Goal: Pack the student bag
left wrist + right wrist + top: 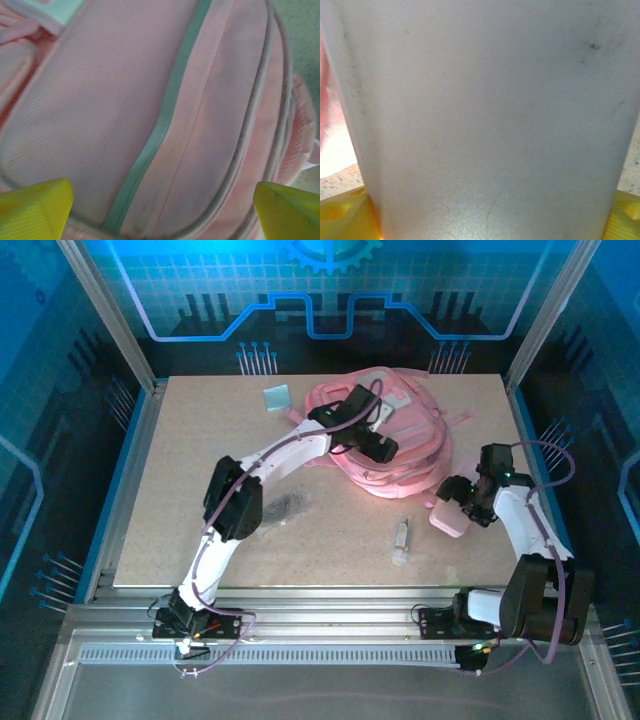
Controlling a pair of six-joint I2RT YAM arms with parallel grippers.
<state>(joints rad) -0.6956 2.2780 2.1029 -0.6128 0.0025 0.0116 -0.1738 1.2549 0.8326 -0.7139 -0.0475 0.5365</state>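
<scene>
Yellow pads [32,207] of my left gripper [380,448] stand spread over the student bag [420,445], which lies at the far middle of the table [200,440], probably to open it. My right gripper [462,502] pinches a pale pink case [448,521] at the bag's near right, I think for packing.

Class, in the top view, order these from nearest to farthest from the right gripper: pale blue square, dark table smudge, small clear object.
1. small clear object, just left of the right gripper
2. dark table smudge, middle-left
3. pale blue square, far side, left
</scene>
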